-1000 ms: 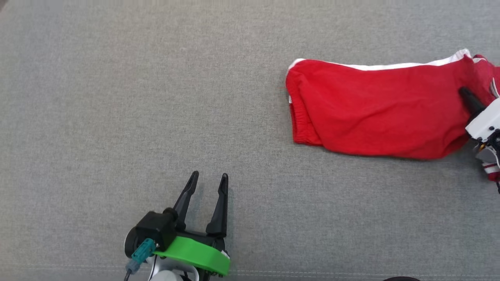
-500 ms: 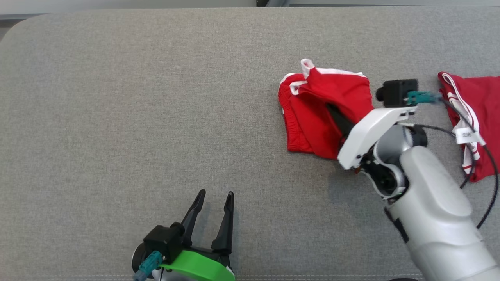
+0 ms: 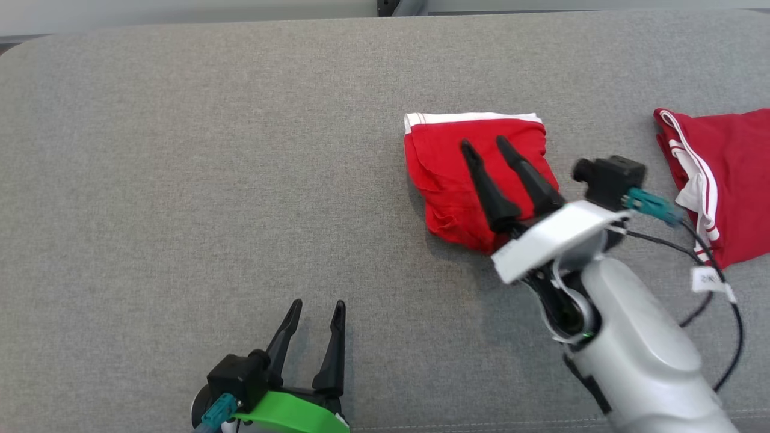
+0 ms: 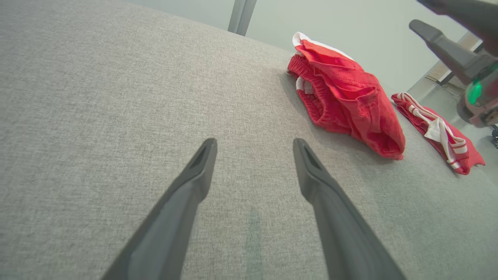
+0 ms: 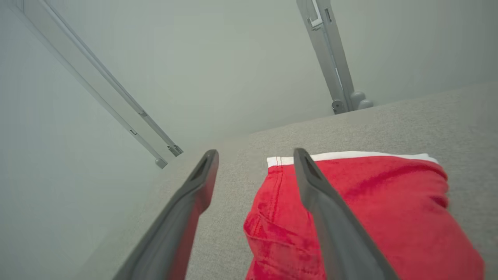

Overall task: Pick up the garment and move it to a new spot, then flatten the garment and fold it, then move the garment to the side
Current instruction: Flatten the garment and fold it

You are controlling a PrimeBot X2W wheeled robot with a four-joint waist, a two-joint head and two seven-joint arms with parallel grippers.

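Two red garments (image 3: 442,180) (image 3: 740,156), two tools (image 3: 318,304) (image 3: 483,142)

Grey table (image 3: 180,150) before me.
A folded red garment (image 3: 442,174) lies on it; another red piece (image 3: 737,174) lies right of that garment, well apart.

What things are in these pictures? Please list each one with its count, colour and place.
folded garment: one, red with white edge, on the surface, right of the middle
second garment: one, red with white stripes, at the surface's right edge
surface: one, grey cloth, beneath both garments
left gripper: one, dark fingers, green base, lower left, open
right gripper: one, dark fingers, white base, over the folded garment, open
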